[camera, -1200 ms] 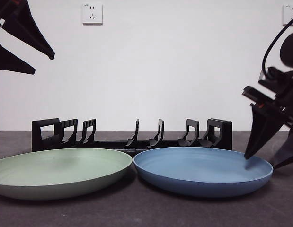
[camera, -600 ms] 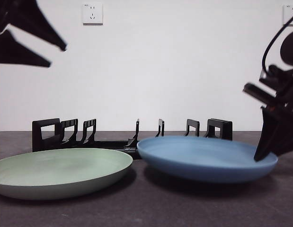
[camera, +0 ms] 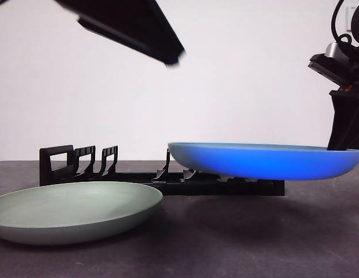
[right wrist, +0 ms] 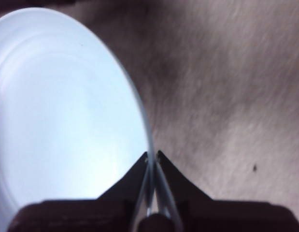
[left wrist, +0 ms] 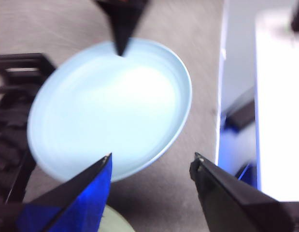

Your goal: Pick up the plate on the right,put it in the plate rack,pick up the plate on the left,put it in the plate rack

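Left tool, jaws spread wide with nothing between them, hangs high above the bench; in the front view it appears as a dark, blurred wedge entering from the upper left. Below it, at the left of the bench, a pale green plate lies flat on the dark surface. Behind this plate stands the black plate rack, long and low, its blocky end and upright curved prongs visible at the left; its right half is largely hidden behind the raised plate. To the right, a blue plate is held clear of the bench, roughly level, its shadow falling on the surface beneath and its near edge overlapping the rack in the front view. At the far right, the right tool is closed narrowly on the rim of the blue plate, one jaw on each face of the rim; in the front view this tool stands at the plate's right edge.
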